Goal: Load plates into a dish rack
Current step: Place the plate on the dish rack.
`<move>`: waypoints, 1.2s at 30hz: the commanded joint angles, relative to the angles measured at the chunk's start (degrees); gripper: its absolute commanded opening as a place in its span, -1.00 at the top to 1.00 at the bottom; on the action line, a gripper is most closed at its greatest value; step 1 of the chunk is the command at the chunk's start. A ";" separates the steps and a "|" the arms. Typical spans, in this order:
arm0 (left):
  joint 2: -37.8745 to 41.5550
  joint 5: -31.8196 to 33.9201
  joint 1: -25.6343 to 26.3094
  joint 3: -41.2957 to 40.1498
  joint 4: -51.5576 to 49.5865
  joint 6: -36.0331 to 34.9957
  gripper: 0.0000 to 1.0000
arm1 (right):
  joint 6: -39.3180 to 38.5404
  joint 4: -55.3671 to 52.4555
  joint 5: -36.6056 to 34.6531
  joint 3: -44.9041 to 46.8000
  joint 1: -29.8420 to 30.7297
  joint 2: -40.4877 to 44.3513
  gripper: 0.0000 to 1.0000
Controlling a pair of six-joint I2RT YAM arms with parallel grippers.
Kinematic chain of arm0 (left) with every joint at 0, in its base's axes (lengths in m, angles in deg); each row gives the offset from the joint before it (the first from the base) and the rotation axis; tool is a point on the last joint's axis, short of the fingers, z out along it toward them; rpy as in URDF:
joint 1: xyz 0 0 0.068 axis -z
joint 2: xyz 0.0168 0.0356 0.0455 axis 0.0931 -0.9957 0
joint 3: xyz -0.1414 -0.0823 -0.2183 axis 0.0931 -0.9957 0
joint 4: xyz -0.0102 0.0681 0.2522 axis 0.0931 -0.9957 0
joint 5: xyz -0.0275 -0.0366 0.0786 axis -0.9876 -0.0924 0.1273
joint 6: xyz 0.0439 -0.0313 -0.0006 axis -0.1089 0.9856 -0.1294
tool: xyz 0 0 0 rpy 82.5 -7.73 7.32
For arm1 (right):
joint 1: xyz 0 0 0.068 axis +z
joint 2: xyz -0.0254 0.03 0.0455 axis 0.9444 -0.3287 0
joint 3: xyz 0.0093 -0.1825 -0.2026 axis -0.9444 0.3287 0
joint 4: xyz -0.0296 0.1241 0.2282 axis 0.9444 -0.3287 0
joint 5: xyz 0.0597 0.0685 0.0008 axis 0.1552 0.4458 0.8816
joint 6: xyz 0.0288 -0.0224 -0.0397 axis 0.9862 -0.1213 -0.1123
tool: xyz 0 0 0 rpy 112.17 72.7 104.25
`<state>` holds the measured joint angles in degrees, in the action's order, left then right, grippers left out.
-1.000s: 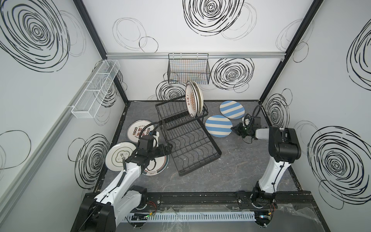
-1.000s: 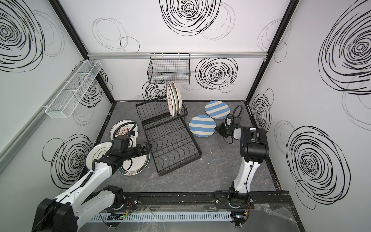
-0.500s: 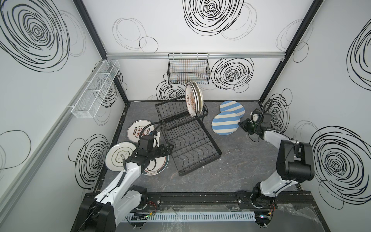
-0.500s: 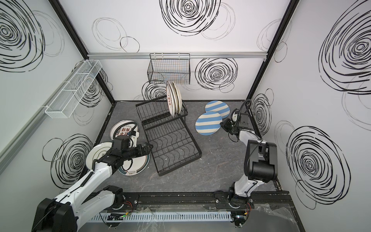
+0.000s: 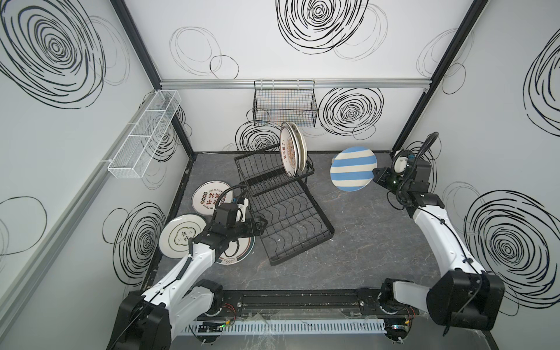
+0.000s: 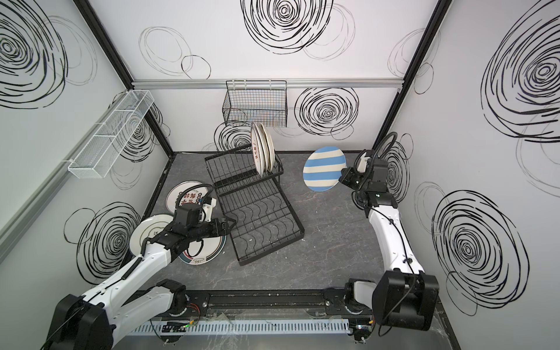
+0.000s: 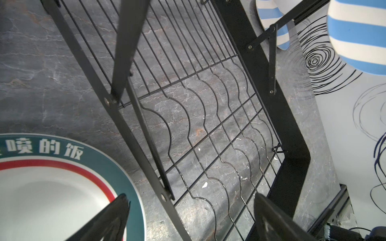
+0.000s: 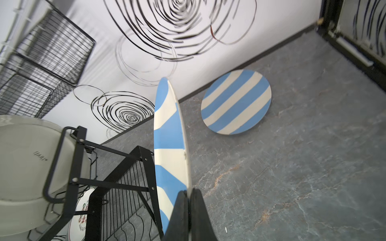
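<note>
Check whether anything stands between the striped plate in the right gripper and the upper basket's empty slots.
The standing plates fill the end of the upper basket nearest the held striped plate, between it and the empty slots. Passing over them looks necessary.

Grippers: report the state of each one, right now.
Left gripper: open, holding nothing.
Right gripper: shut on the rim of a blue-striped plate, held off the table.

A black grid basket (image 5: 285,106) and a long white mesh basket (image 5: 142,136) hang on swirl-painted walls (image 5: 257,45) — grey marbled floor (image 5: 378,242) below.
</note>
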<state>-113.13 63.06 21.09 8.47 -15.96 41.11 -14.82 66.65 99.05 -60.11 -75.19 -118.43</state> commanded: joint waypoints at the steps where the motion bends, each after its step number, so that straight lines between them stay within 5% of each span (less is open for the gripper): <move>1: -0.28 -1.12 0.57 2.15 0.69 -1.15 -0.91 | -1.61 -2.84 -7.07 -5.71 3.99 3.51 1.00; 15: 0.54 -2.28 1.17 3.44 -0.14 -4.14 -0.92 | -3.32 -10.03 -23.92 -26.81 22.54 4.96 1.00; 28: 0.75 -1.92 1.45 3.26 -0.42 -3.91 -0.92 | -10.69 -7.60 -40.70 -45.55 46.35 -9.11 1.00; 36: 1.41 -2.01 1.61 2.90 -0.59 -3.70 -0.92 | -16.66 -8.32 -58.40 -51.03 58.75 -18.08 1.00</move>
<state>-112.58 61.53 22.34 10.20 -16.27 38.07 -28.33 56.35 50.70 -108.70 -18.76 -135.54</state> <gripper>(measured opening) 0.958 0.051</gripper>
